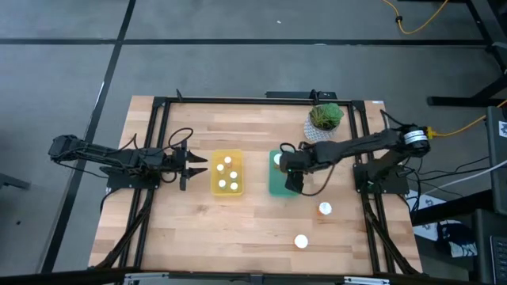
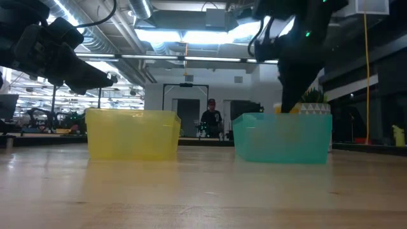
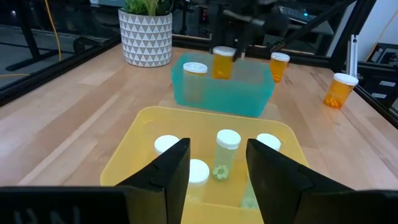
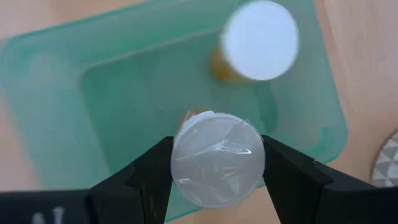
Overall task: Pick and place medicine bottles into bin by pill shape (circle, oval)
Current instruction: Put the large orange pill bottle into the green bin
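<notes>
right gripper (image 4: 217, 163): positioned over the green bin (image 1: 276, 186); fingers pinched on the white cap of an orange bottle (image 3: 223, 62), one finger on each side; the bottle is held upright above the bin's inside, not touching the floor as seen in the left wrist view.
held bottle cap (image 4: 217, 158): seen from above in the right wrist view, covered with a clear film; the orange body is mostly hidden below it.
green bin: placed right of the yellow bin (image 1: 226, 190), near the table's middle; one white-capped orange bottle (image 4: 256, 43) is already stood inside, toward the plant-side end.
yellow bin: five white-capped bottles are seen inside from above (image 1: 227, 161); one clear-bodied bottle (image 3: 226, 153) with pale pills is stood upright in the middle.
left gripper (image 1: 194, 166): held just left of the yellow bin, above the table; fingers (image 3: 169, 174) spread apart, nothing between them.
loose bottles: two are left on the table toward the right front, one orange-bodied (image 1: 324, 209), one shown only by its white cap (image 1: 301, 241); both well apart from the bins.
plant pot (image 1: 325, 120): white patterned pot with a green plant, at the table's back right, near the green bin.
table (image 1: 198, 229): light wood boards, dark frame rails along both sides.
background: a person (image 2: 210, 119) is seen far off in the low view, between the two bins.
</notes>
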Robot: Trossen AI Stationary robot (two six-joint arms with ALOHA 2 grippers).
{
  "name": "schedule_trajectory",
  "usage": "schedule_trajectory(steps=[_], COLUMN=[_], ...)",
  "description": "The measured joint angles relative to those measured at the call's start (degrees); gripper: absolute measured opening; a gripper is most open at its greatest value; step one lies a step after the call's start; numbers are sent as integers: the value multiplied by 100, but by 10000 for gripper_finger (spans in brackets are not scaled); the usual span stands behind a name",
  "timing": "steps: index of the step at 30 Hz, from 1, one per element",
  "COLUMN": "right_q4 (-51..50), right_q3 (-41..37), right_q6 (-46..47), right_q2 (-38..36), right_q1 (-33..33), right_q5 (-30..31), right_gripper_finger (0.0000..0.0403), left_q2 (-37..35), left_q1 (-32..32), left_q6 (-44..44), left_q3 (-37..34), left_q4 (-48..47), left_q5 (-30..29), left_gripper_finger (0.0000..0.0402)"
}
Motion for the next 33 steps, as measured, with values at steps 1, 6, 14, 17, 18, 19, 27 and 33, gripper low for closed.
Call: schedule_trajectory(steps=[1, 6, 14, 17, 18, 19, 27, 33], right_q4=[4, 26, 60, 58, 56, 43, 43, -245], right_q3=[0, 0, 0, 0, 0, 0, 77, 425], right_q6=[-22, -19, 17, 17, 15, 11, -155, -108], right_q2=[62, 281, 377, 377, 377, 377, 151, -226], right_q1=[-87, -382, -427, -427, -427, -427, -424, -272], right_q5=[-1, 1, 1, 0, -1, 0, 322, 324], right_gripper_finger=[216, 219, 263, 274, 275, 276, 277, 276], left_q2=[0, 0, 0, 0, 0, 0, 0, 0], left_q1=[0, 0, 0, -1, -1, 0, 0, 0], left_q6=[0, 0, 0, 0, 0, 0, 0, 0], left_q3=[2, 1, 2, 2, 2, 1, 2, 0], left_q4=[2, 2, 2, 2, 1, 1, 2, 1], left_q5=[2, 0, 0, 2, 1, 1, 1, 0], left_gripper_finger=[150, 150, 150, 150, 150, 150, 150, 150])
